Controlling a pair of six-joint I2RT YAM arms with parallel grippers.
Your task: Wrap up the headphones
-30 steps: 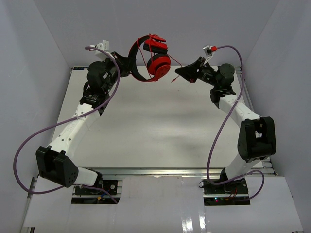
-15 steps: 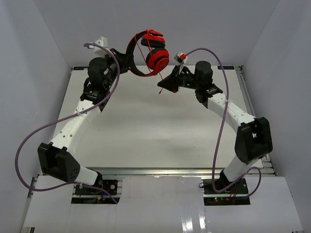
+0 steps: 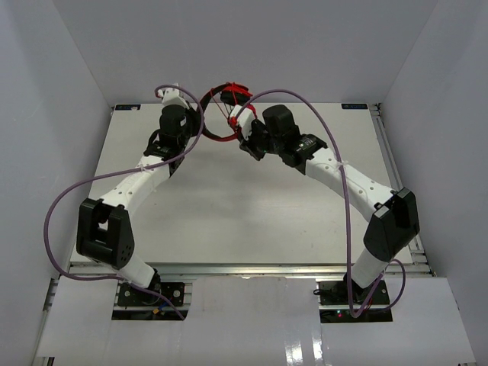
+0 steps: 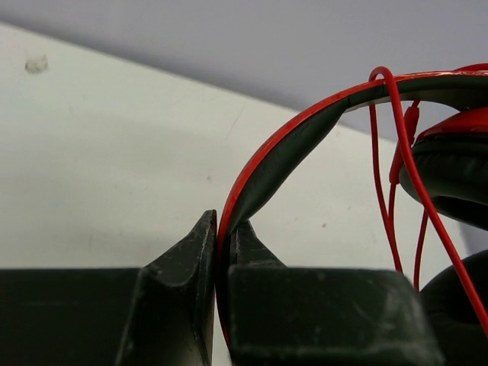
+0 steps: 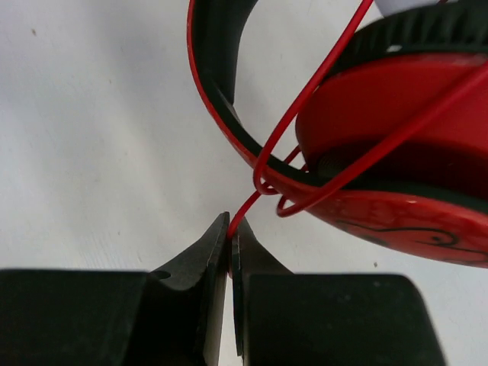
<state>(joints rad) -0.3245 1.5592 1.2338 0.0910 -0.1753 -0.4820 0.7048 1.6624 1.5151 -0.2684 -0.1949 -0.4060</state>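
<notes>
The red headphones (image 3: 223, 114) with black headband hang above the table's far middle, partly hidden by the right arm in the top view. My left gripper (image 4: 222, 232) is shut on the headband (image 4: 290, 137), its jaws pinching the band's red edge. My right gripper (image 5: 229, 229) is shut on the thin red cord (image 5: 305, 99), just below a round red ear cup (image 5: 396, 122). The cord loops over the band (image 4: 389, 152) and around the cup. In the top view the left gripper (image 3: 200, 120) and the right gripper (image 3: 242, 145) are close together.
The white table (image 3: 229, 206) spreads below both arms. Grey walls close in the back and both sides. Thick purple cables (image 3: 61, 206) arch from each arm. The metal rail (image 3: 244, 268) runs along the near edge.
My right gripper has swung left and under the headphones, pulling the cord with it. My left gripper has lowered the headphones, so both grippers now meet.
</notes>
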